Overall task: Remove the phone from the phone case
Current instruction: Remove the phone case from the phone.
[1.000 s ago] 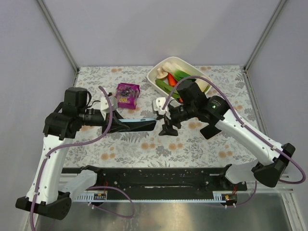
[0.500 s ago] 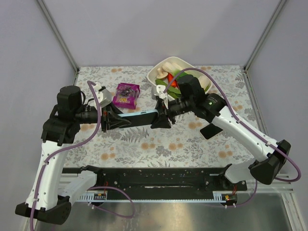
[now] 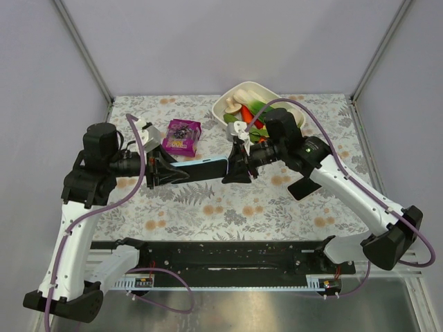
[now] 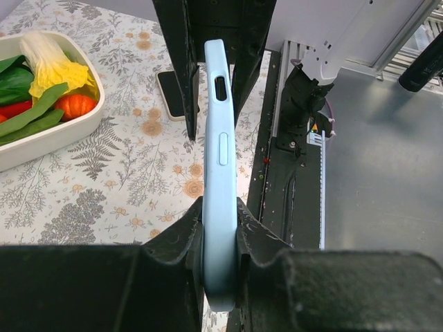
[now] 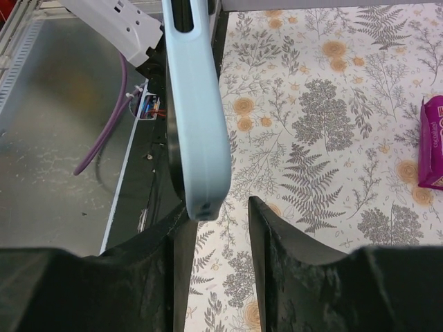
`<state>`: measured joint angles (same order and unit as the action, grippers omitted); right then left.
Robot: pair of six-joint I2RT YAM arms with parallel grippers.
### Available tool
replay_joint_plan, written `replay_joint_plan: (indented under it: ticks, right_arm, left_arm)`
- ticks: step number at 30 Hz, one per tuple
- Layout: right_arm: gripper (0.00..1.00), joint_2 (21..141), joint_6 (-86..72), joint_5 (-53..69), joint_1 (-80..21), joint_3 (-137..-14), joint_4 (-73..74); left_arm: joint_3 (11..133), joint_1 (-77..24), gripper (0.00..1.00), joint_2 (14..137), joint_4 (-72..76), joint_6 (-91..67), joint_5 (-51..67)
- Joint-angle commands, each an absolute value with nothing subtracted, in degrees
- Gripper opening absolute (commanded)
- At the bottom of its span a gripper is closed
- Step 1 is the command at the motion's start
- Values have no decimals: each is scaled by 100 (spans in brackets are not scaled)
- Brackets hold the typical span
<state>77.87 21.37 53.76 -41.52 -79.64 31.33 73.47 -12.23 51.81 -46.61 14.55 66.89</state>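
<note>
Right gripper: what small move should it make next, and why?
Probably close the right gripper on the free end of the phone case: that end sits between its jaws with a gap on one side, while the left gripper clamps the other end.

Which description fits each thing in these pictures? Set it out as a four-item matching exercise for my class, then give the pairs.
Things
1. phone case
2. purple packet
3. white tray
4. right gripper

Descriptions
A. holds vegetables
B. lies on the table, held by nothing
C. light blue, clamped by the left gripper
D. its fingers straddle the case's end, a gap on one side

Pairs: 1-C, 2-B, 3-A, 4-D
</note>
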Motion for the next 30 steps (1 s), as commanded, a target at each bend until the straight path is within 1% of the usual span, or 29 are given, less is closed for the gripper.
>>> replay_joint_plan:
  ticks: [1,13,17,30]
  right_arm:
    - [44,7436,2171,5616,-3947,-7893,2944]
    - [44,7576,1828,5941,-3929,-7910,2619]
    - [41,7585,1872,5985,-3929,-7866,2619]
    - [42,7409,2004,6003,-3876,-7708,2663]
  left_arm:
    - [7400,-1169,0,5054,-4245,1354,7110]
    - [7242,-1169,0,5054,-3973,1064,7207]
    - [7225,-1169,0,5054,-3868,967,7233]
    - [7225,-1151,0,5098,-3726,809,7225]
